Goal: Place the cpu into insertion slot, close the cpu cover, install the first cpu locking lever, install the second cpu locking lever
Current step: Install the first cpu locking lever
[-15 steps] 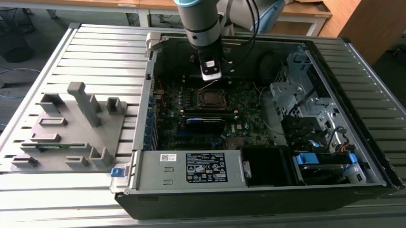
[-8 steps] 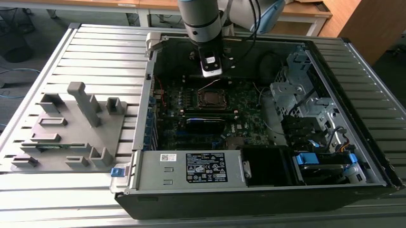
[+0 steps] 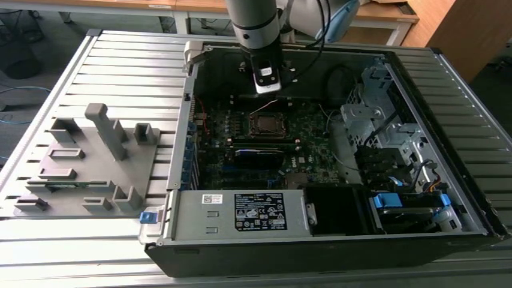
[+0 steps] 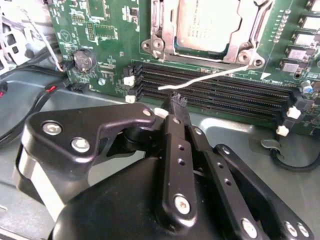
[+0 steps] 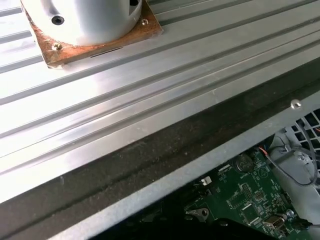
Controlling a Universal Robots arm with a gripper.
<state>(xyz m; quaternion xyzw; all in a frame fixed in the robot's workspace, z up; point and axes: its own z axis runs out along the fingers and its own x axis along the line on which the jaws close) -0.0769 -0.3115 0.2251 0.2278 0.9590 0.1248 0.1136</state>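
**Levers still to seat, my fingers drawn in over the memory slots**

Closest to the lens in the second wrist view is my own gripper (image 4: 177, 102): black linkages and bolts in the foreground, the 2 fingers brought together into a single narrow tip with nothing between them. I judge that pinched shape suits pushing a thin wire rather than grasping a part.

That tip sits over the long black memory slots (image 4: 215, 90), right beside the free end of a thin silvery locking lever (image 4: 205, 78), which lies slanted across the slots instead of being tucked against the socket. To my eye it is not yet latched.

Beyond it, the cpu (image 4: 207, 25) rests in the insertion slot (image 3: 265, 125), its grey metal top showing through the window of the cpu cover (image 4: 167, 30), which lies flat around it. So seating and covering look done.

In the exterior view my arm comes down into the open computer case (image 3: 448, 150), just behind the socket, and a grey fixture tray (image 3: 88, 162) stands on the ribbed table at the exterior view's left.
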